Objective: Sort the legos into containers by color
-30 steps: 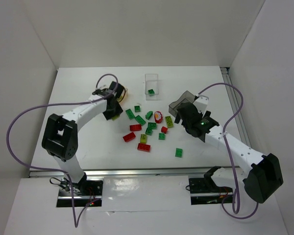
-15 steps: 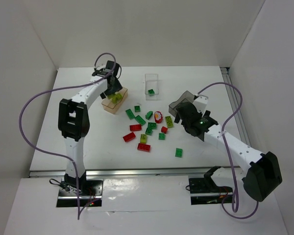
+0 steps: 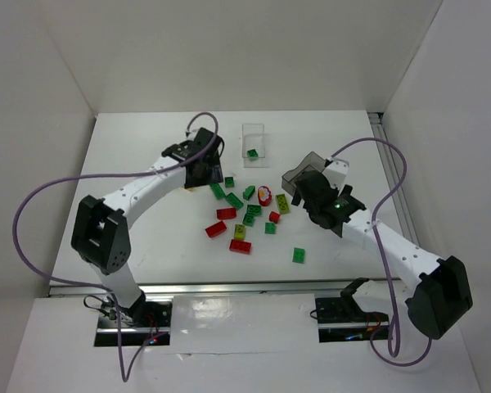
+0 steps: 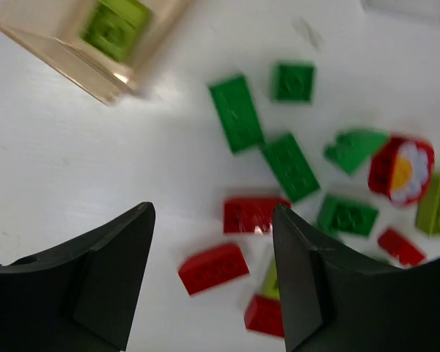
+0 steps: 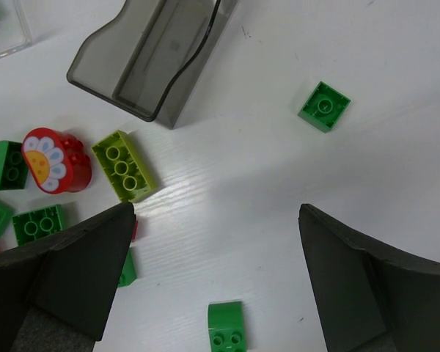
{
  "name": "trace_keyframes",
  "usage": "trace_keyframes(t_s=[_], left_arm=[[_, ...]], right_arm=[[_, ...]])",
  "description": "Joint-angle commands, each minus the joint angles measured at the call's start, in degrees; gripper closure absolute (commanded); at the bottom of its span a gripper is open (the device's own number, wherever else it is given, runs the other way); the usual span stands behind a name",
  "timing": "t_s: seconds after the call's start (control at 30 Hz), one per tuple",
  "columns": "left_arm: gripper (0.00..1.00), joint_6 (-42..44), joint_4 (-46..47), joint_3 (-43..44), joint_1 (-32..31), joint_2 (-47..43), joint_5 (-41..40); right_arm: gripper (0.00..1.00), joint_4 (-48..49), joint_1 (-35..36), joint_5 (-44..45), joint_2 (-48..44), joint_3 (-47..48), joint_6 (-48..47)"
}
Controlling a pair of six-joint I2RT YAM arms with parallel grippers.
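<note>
Tabletop: left hand, right hand gape empty; left wrist view reveals tan container.

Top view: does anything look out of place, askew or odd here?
The grey box sits turned at an angle, unlike the squarely placed clear box. One red piece shows a white flower face among plain bricks. Nothing looks broken.
</note>
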Motion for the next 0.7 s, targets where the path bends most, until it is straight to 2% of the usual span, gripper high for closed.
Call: trace_keyframes(t_s=[0.0,0.17,0.27,0.37,0.47,0.6,0.67], left_arm=[[0.25,4.48,2.89,-6.68,-5.87,-3.10,9.33],[0.28,5.63,3.60,-10.91,-16.33,0.06,12.44],[0.18,5.63,5.36,-11.44,-20.02,2.51,13.41],[0.17,5.01,5.97,-10.13,-21.17,4.80,12.71],[0.24,3.60,5.97,-9.42,-21.79,7.61,9.55],[0.27,3.60,5.97,-8.80,-21.79,10.07,8.66],[0.32,4.13,5.97,-8.19,-21.79,11.22,8.66]], right_arm=[[0.00,-0.29,1.00,2.03,-2.78,0.01,1.12],[0.00,-1.43,1.00,2.03,-3.82,0.01,1.65],[0.00,-1.43,1.00,2.03,-5.05,-0.52,1.65],[0.00,-2.13,1.00,2.56,-6.29,-0.52,1.65],[0.00,-3.27,1.00,2.56,-6.82,-1.04,1.65],[0.00,-3.28,1.00,2.56,-7.35,-1.57,2.18],[0.00,-3.28,1.00,2.56,-7.35,-1.58,2.18]])
